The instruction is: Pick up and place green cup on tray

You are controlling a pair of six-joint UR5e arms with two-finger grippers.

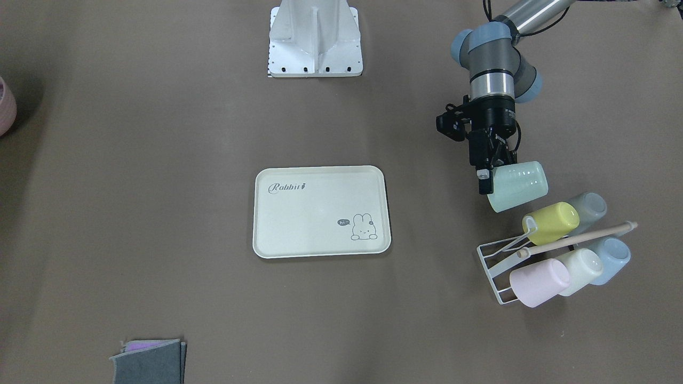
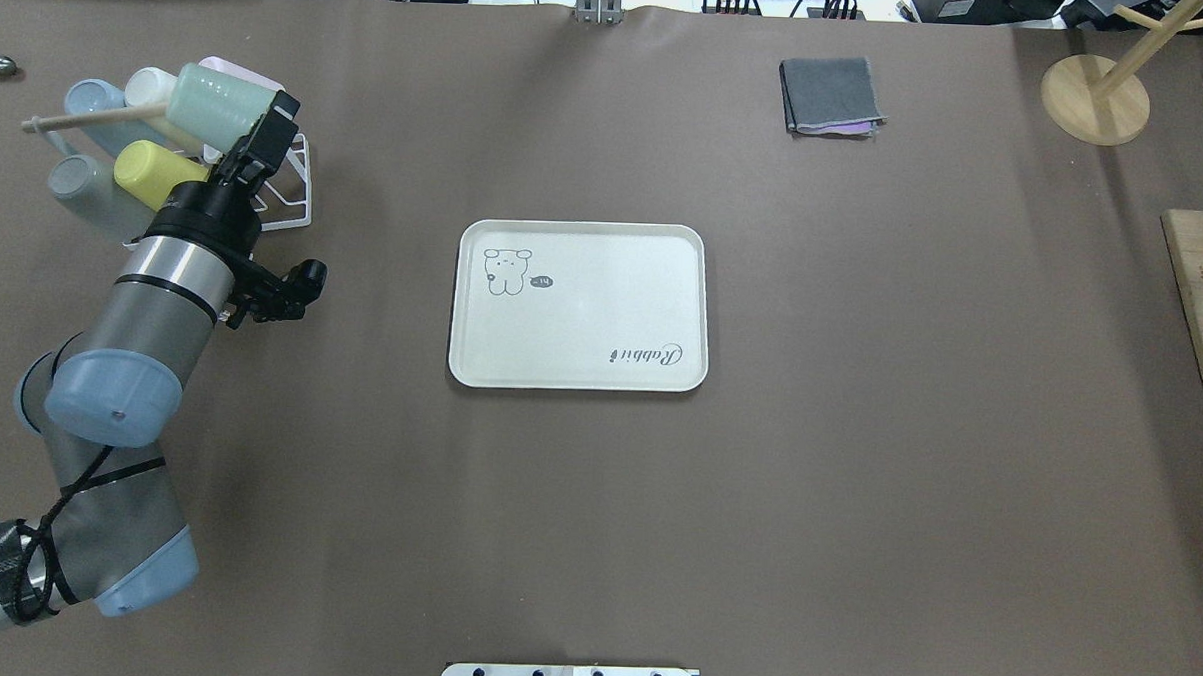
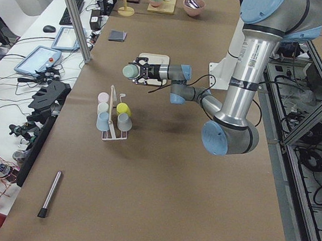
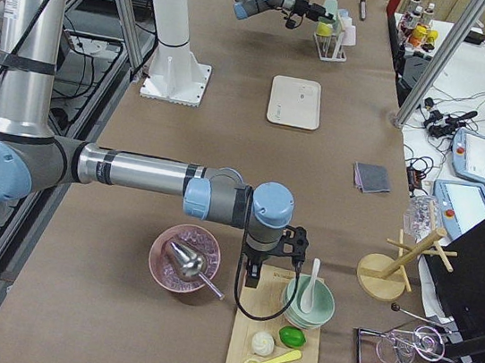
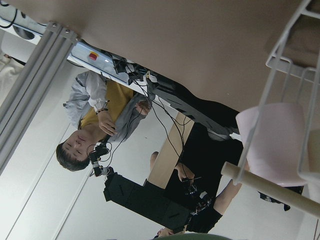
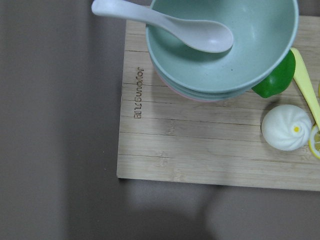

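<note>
left end effector (image 1: pixel 493 178) outstretched horizontally, clamping green cup (image 1: pixel 520 186)

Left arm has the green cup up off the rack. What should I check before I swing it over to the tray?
1. Grip: left claw shut on the green cup: ok.
2. Clearance: the cup hangs above the wire rack and the yellow cup, touching neither: ok.
3. Tray: nothing lies on it: ok.
4. Path from cup to tray: only bare table between them: ok.
5. Right claw: far off, over the wooden board: ok. Open or shut: cannot tell.
6. Cup attitude: upside down, not upright: not ok for setting down yet.
</note>
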